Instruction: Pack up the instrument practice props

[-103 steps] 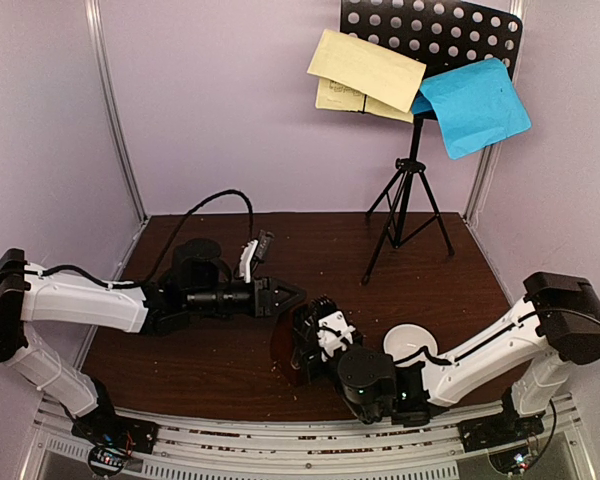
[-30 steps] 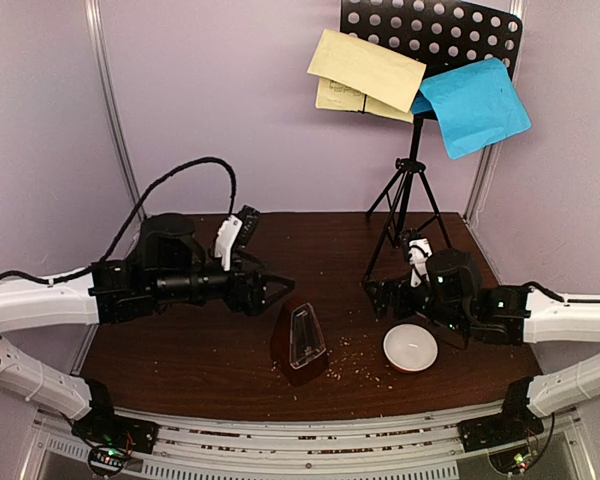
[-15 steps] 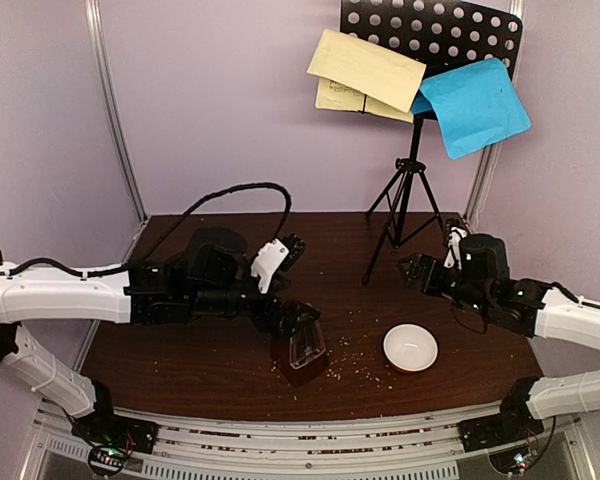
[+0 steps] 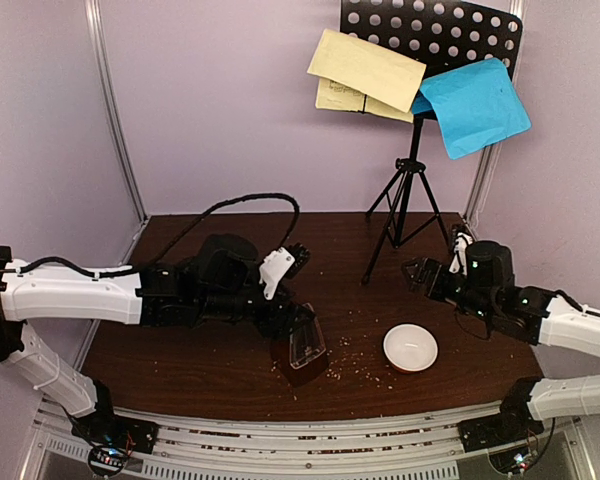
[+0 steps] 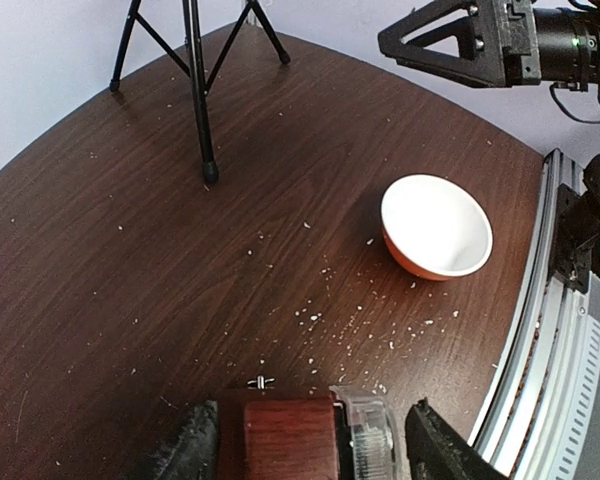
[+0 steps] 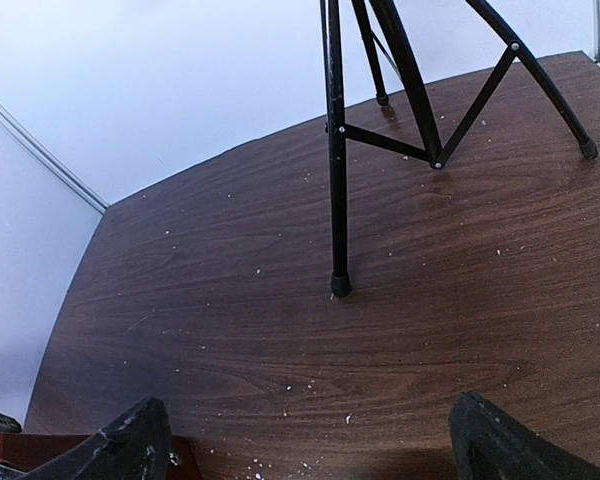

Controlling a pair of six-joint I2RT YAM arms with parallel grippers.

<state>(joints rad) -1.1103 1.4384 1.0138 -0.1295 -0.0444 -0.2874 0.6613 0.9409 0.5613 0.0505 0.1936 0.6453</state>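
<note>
No readable text, label, brand or number in any view. Only faint dark print marks on the lower pale yellow music sheet point(image 4: 332, 97), far too small to make out. Likewise unreadable: the fine ridged detail under the clear cover of the small brown metronome point(image 5: 290, 442), blurred at the edge of the left wrist view.

The left fingers point(image 5: 435, 452), drawn back from the metronome point(image 5: 292, 440) a second ago, now straddle it, one on each side, and stand closer together than before. The right fingers point(image 6: 130, 445), at first right beside the metronome, are now across the table point(image 4: 180, 360), beyond the bowl point(image 4: 410, 347), near a foot of the music stand point(image 6: 337, 200).
</note>
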